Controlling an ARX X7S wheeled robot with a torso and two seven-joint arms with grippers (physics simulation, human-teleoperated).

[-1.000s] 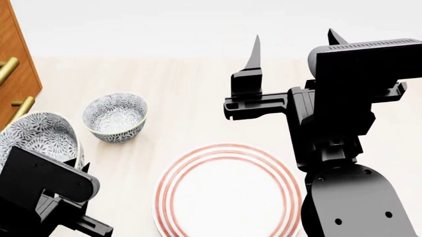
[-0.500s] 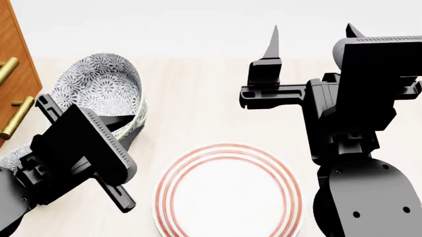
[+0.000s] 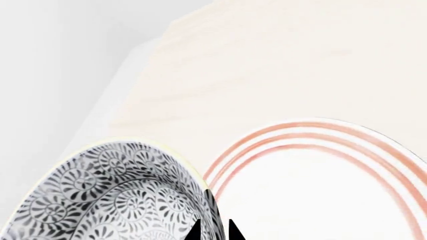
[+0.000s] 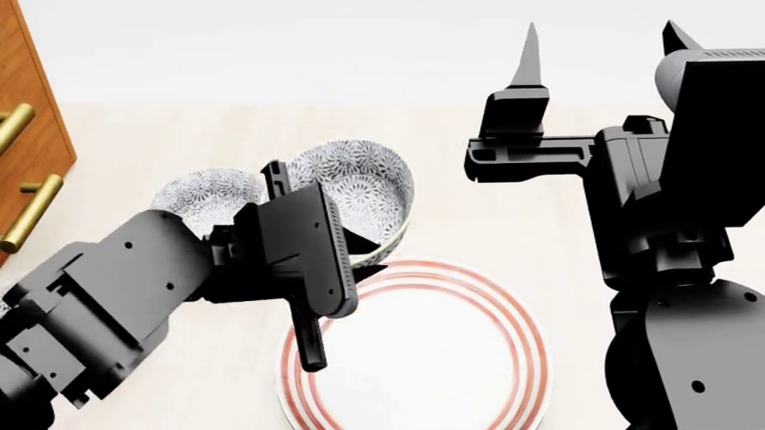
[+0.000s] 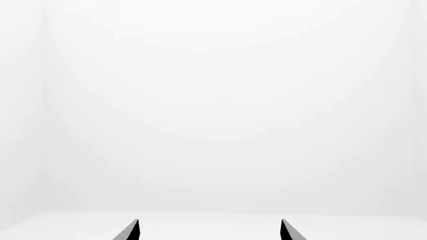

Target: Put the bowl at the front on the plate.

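Observation:
The bowl [image 4: 358, 179], white with a blue-grey floral pattern, hangs tilted over the far left rim of the plate [image 4: 460, 358]. My left gripper [image 4: 373, 245] is shut on the bowl's near rim. In the left wrist view the bowl [image 3: 113, 200] wall sits between the two black fingertips of the left gripper [image 3: 215, 231], right beside the red-ringed plate [image 3: 320, 190]. My right gripper [image 4: 600, 36] is raised at the right, open, fingers pointing up and holding nothing. The right wrist view shows that gripper [image 5: 209, 230] against blank white.
A look-alike bowl [image 4: 201, 193] stands on the pale wooden table [image 4: 358, 125] just behind my left forearm. A wooden cabinet [image 4: 24, 107] with brass handles [image 4: 30, 215] borders the far left. My right arm [image 4: 682, 313] looms to the right of the plate.
My left arm has swung right with the bowl, from beside the cabinet to the plate's far left rim. The right arm has drifted a little to the right.

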